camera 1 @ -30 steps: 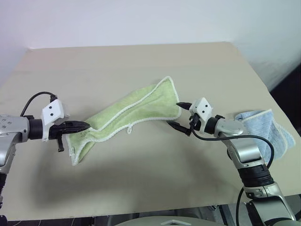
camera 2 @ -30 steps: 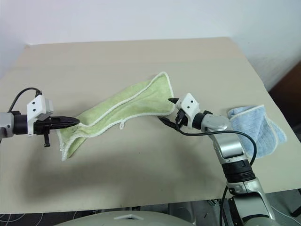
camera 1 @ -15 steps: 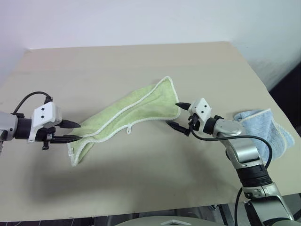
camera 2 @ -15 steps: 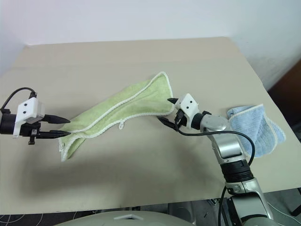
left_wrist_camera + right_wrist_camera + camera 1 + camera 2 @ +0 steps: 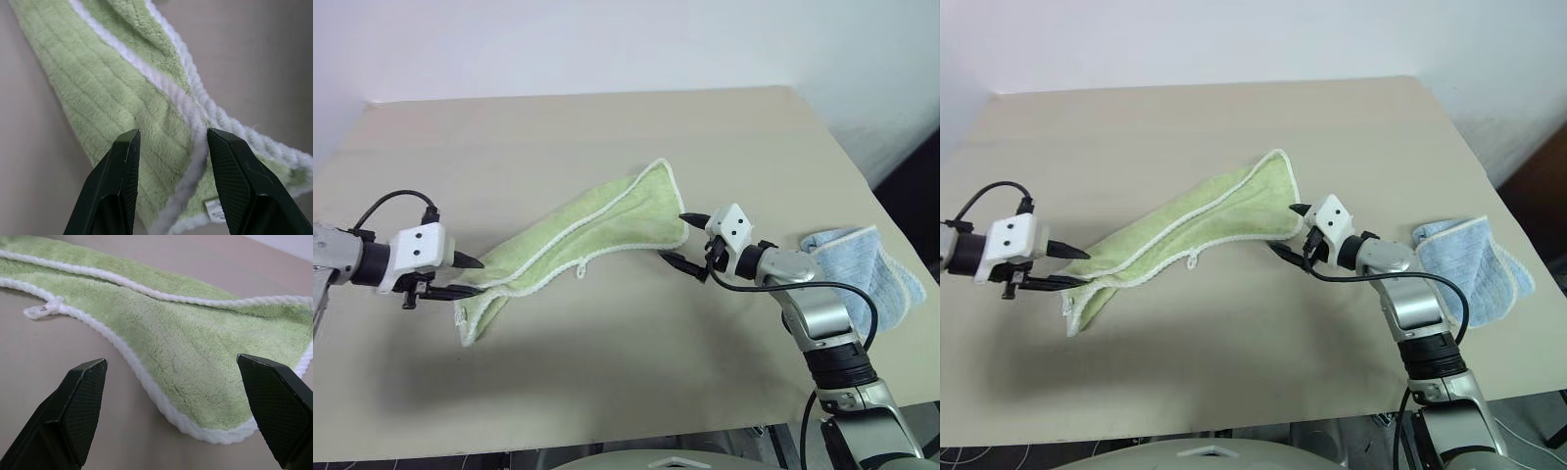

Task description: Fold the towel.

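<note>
The light green towel [image 5: 592, 227] with white edging lies doubled lengthwise in a long diagonal strip across the table [image 5: 607, 127], its small white tag [image 5: 38, 310] sticking out of the near edge. At the strip's left end my left gripper [image 5: 470, 277] stands open. In the left wrist view the towel [image 5: 112, 98] runs between and beyond the two black fingers [image 5: 124, 161], which do not pinch it. My right gripper [image 5: 675, 238] is wide open just off the right end, and the towel's corner [image 5: 205, 382] lies on the table between its spread fingertips.
A crumpled light blue cloth [image 5: 867, 266] with pale edging lies at the table's right edge, behind my right forearm. Bare tabletop stretches behind the towel and in front of it toward the near edge.
My left gripper has opened and let go of the towel's left end, and its wrist has rolled. The towel has kept its shape. The right gripper has not moved.
</note>
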You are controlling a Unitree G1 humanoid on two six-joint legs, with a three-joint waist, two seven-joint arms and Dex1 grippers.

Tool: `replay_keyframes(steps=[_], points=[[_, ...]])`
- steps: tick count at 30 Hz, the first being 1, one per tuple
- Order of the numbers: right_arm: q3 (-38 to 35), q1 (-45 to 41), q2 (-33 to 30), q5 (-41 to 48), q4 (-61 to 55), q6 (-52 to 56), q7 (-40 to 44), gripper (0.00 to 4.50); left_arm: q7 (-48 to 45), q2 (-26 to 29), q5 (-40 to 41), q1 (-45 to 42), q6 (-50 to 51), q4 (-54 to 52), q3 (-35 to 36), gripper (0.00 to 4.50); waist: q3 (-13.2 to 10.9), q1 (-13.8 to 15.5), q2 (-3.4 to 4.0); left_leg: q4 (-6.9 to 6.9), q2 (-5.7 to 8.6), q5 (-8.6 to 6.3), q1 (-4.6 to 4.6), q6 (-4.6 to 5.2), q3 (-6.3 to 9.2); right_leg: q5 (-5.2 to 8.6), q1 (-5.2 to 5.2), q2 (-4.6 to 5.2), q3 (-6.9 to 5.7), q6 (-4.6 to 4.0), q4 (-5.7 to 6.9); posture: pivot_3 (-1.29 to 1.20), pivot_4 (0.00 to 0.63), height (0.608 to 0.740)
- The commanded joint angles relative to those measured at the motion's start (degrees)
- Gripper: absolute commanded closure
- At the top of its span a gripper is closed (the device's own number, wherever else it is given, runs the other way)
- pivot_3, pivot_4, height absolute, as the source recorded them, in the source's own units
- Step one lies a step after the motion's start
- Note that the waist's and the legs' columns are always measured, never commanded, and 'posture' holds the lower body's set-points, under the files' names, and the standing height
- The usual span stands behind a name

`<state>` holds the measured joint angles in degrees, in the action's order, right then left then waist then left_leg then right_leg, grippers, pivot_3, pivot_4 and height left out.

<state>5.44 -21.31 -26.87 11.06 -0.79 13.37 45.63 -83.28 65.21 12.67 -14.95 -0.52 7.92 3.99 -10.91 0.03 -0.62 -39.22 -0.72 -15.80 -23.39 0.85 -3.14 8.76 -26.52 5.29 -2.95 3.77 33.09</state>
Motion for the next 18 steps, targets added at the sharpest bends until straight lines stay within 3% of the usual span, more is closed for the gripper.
replay_keyframes(steps=[1,6,9,14,18], points=[[-0.4,-0.6,0.1,0.3,-1.6,-1.0,-0.1,0.0,-0.3,0.5,-0.5,0.5,-2.2,-0.3,0.3,2.24,0.0,0.0,0.0,0.0,0.0,0.0,0.0,0.0,0.0,0.0,0.0,0.0,0.0,0.0,0.0,0.0,0.15,0.728],[-0.3,-0.9,0.0,0.2,-1.5,-1.1,0.3,0.0,1.0,0.2,-2.9,0.3,-7.0,1.8,-0.5,2.24,0.0,-0.5,0.0,0.0,0.0,0.0,0.0,0.0,0.01,0.0,0.01,0.0,0.0,0.0,0.0,0.0,0.15,0.728],[-0.2,-1.2,0.1,0.3,-1.6,-1.0,0.5,0.0,3.7,-0.9,-4.3,-0.9,-7.8,3.7,-0.8,2.84,0.0,-0.7,0.0,0.0,0.0,0.0,0.0,0.0,0.01,0.0,0.01,0.0,0.0,0.0,0.0,0.0,0.15,0.728],[-0.2,-1.4,0.0,0.3,-1.6,-0.9,0.8,0.0,4.0,-1.8,-2.9,-1.3,-8.4,4.7,0.1,4.48,0.0,-0.7,0.0,0.0,0.0,0.0,0.0,0.0,0.0,-0.01,0.0,0.0,0.0,0.02,0.02,0.0,0.15,0.728],[-0.1,-2.3,-0.3,0.0,-1.8,-1.1,1.3,0.0,3.3,-2.4,0.2,-0.8,-6.3,4.3,1.6,4.48,0.0,-0.7,0.0,0.0,0.0,0.0,0.0,0.0,0.01,-0.01,0.01,0.0,0.0,0.01,0.02,0.0,0.15,0.728]])
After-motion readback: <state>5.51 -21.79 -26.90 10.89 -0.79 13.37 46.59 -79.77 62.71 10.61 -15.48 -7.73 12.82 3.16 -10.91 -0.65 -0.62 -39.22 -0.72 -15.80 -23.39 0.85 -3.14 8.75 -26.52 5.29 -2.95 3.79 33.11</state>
